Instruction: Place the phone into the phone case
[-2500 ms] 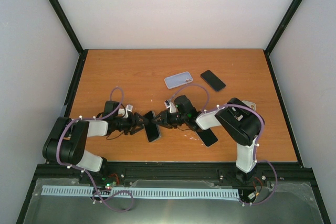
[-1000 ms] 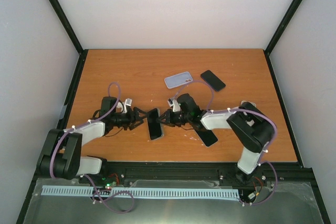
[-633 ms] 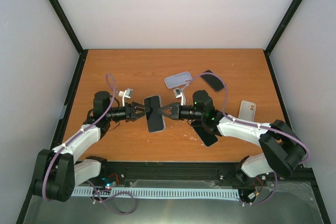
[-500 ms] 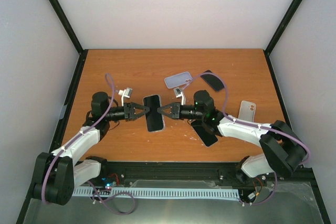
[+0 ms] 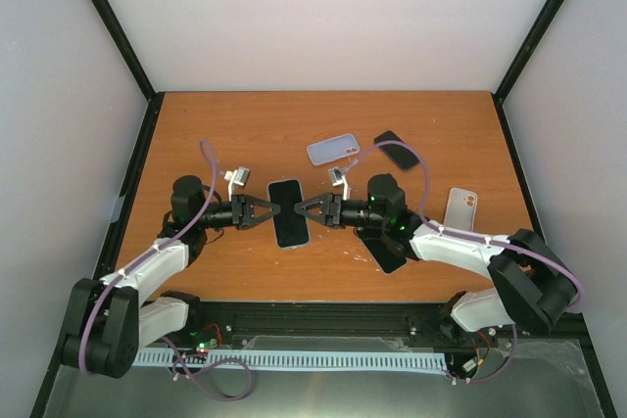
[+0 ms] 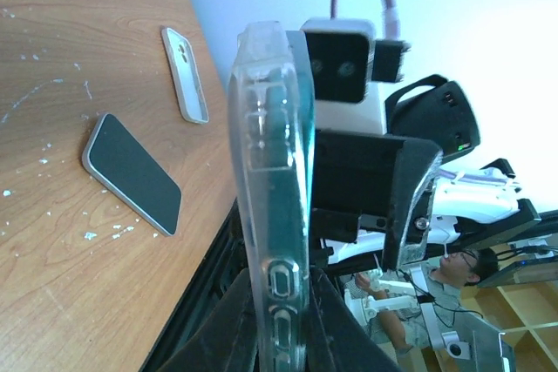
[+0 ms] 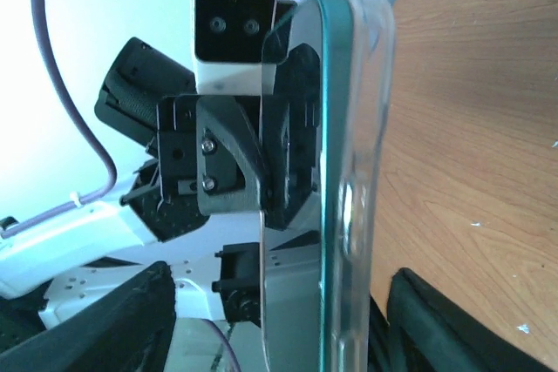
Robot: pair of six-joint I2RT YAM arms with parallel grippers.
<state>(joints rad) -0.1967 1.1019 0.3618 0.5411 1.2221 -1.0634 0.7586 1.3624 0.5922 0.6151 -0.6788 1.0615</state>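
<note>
Counter: a dark phone lies under the right arm.

Phone: level, screen up, directly between the two end effectors, one at each long edge. It is held well above the counter.

Case: clear, and wraps the phone's rim and back in both wrist views. The phone looks seated in it.

Judgement: taking the pair from opposite edges keeps it level and steady while the fit is pressed home and checked.

Left end effector: rolled on its side, with one finger over and one under the near edge. It is closed down to the cased phone's thickness and clamps it.

Right end effector: also rolled, straddling the opposite edge. Its fingers are spread wide, one just beside the case's back and the other well clear of the screen. It grips nothing.
</note>
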